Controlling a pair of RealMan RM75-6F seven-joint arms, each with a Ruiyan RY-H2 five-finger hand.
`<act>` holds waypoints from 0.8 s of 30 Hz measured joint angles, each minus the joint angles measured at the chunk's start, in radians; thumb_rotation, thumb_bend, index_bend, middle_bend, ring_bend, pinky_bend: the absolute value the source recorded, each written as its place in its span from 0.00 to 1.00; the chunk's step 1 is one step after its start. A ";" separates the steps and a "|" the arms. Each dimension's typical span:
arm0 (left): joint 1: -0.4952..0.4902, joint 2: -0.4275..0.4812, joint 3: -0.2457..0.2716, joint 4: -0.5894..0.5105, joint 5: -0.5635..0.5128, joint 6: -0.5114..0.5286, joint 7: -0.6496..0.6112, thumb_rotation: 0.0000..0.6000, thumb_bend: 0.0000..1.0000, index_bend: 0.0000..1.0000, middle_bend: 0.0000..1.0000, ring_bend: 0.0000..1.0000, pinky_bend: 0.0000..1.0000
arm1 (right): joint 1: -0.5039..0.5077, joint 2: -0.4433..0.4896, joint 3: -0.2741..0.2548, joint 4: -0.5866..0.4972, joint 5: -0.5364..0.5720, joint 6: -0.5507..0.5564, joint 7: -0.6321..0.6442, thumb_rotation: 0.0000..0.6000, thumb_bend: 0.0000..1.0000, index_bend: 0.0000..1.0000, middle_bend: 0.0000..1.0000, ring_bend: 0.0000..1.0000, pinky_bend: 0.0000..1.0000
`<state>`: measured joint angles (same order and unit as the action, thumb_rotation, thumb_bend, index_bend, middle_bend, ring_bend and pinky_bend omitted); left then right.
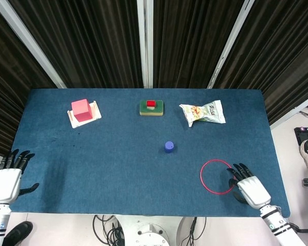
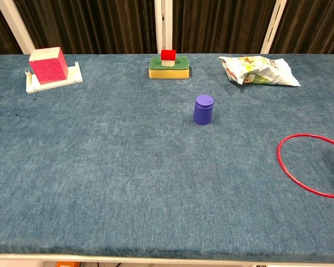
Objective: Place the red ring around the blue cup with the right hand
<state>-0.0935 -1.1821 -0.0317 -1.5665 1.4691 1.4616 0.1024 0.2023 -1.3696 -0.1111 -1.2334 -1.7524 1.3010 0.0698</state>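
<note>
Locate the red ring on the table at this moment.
In the head view, the red ring lies flat on the table's near right, diagonally nearer than the blue cup, with the right robot hand at its right edge.

Blue-clothed table [image 1: 92, 169] bears blue cup [image 1: 169, 147], red ring [image 1: 209, 177], snack bag [image 1: 203, 112].

In the chest view the red ring [image 2: 310, 165] runs off the right edge, so its far side is cut away. The right hand [image 1: 251, 187] shows there only as a dark sliver; from above, whether its fingers [image 1: 238, 170] touch the ring is unclear.
</note>
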 measured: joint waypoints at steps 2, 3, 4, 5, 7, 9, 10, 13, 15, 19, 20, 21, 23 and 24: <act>0.001 -0.001 0.000 0.002 -0.001 -0.001 -0.001 1.00 0.09 0.17 0.11 0.00 0.00 | 0.004 -0.006 -0.001 0.008 0.000 -0.002 0.002 1.00 0.28 0.53 0.16 0.00 0.00; 0.001 -0.002 0.001 0.003 -0.002 -0.001 -0.003 1.00 0.09 0.17 0.11 0.00 0.00 | 0.007 -0.009 -0.001 0.014 0.001 -0.004 0.004 1.00 0.28 0.53 0.16 0.00 0.00; 0.001 -0.002 0.001 0.004 -0.002 -0.002 -0.003 1.00 0.09 0.17 0.11 0.00 0.00 | 0.009 -0.013 -0.001 0.018 0.002 -0.004 0.006 1.00 0.29 0.53 0.16 0.00 0.00; 0.002 -0.003 0.001 0.005 -0.002 -0.001 -0.004 1.00 0.09 0.17 0.11 0.00 0.00 | 0.011 -0.015 -0.001 0.021 0.003 -0.005 0.007 1.00 0.29 0.53 0.16 0.00 0.00; 0.003 -0.003 0.001 0.006 -0.002 0.000 -0.005 1.00 0.09 0.17 0.11 0.00 0.00 | 0.016 -0.019 -0.001 0.027 0.004 -0.007 0.009 1.00 0.30 0.53 0.16 0.00 0.00; 0.003 -0.003 0.001 0.008 -0.002 0.000 -0.006 1.00 0.09 0.17 0.11 0.00 0.00 | 0.020 -0.023 -0.002 0.033 0.006 -0.011 0.009 1.00 0.30 0.53 0.16 0.00 0.00; 0.003 -0.003 0.001 0.008 -0.002 0.000 -0.006 1.00 0.09 0.17 0.11 0.00 0.00 | 0.022 -0.024 -0.002 0.034 0.007 -0.012 0.009 1.00 0.30 0.53 0.16 0.00 0.00; 0.003 -0.003 0.001 0.008 -0.002 -0.001 -0.005 1.00 0.09 0.17 0.11 0.00 0.00 | 0.027 -0.027 -0.004 0.036 0.010 -0.019 0.008 1.00 0.32 0.53 0.16 0.00 0.00; 0.003 -0.003 0.002 0.008 -0.001 0.000 -0.006 1.00 0.09 0.17 0.11 0.00 0.00 | 0.030 -0.029 -0.007 0.037 0.014 -0.027 0.008 1.00 0.33 0.54 0.16 0.00 0.00; 0.004 -0.003 0.001 0.008 -0.001 0.001 -0.007 1.00 0.09 0.17 0.11 0.00 0.00 | 0.034 -0.032 -0.008 0.040 0.019 -0.028 0.009 1.00 0.34 0.54 0.17 0.00 0.00; 0.004 -0.003 0.001 0.008 -0.001 0.001 -0.007 1.00 0.09 0.17 0.11 0.00 0.00 | 0.035 -0.032 -0.009 0.040 0.020 -0.029 0.009 1.00 0.35 0.54 0.17 0.00 0.00; 0.005 -0.003 0.002 0.009 0.000 0.002 -0.007 1.00 0.09 0.17 0.11 0.00 0.00 | 0.036 -0.032 -0.010 0.040 0.021 -0.031 0.010 1.00 0.36 0.54 0.18 0.00 0.00; 0.005 -0.003 0.002 0.009 0.001 0.002 -0.007 1.00 0.09 0.17 0.11 0.00 0.00 | 0.037 -0.033 -0.012 0.040 0.022 -0.031 0.012 1.00 0.37 0.56 0.19 0.00 0.00; 0.006 -0.003 0.002 0.009 0.002 0.004 -0.007 1.00 0.09 0.17 0.11 0.00 0.00 | 0.037 -0.033 -0.012 0.041 0.023 -0.031 0.013 1.00 0.37 0.57 0.19 0.00 0.00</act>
<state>-0.0876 -1.1848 -0.0294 -1.5576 1.4707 1.4654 0.0955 0.2397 -1.4031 -0.1234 -1.1926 -1.7293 1.2703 0.0828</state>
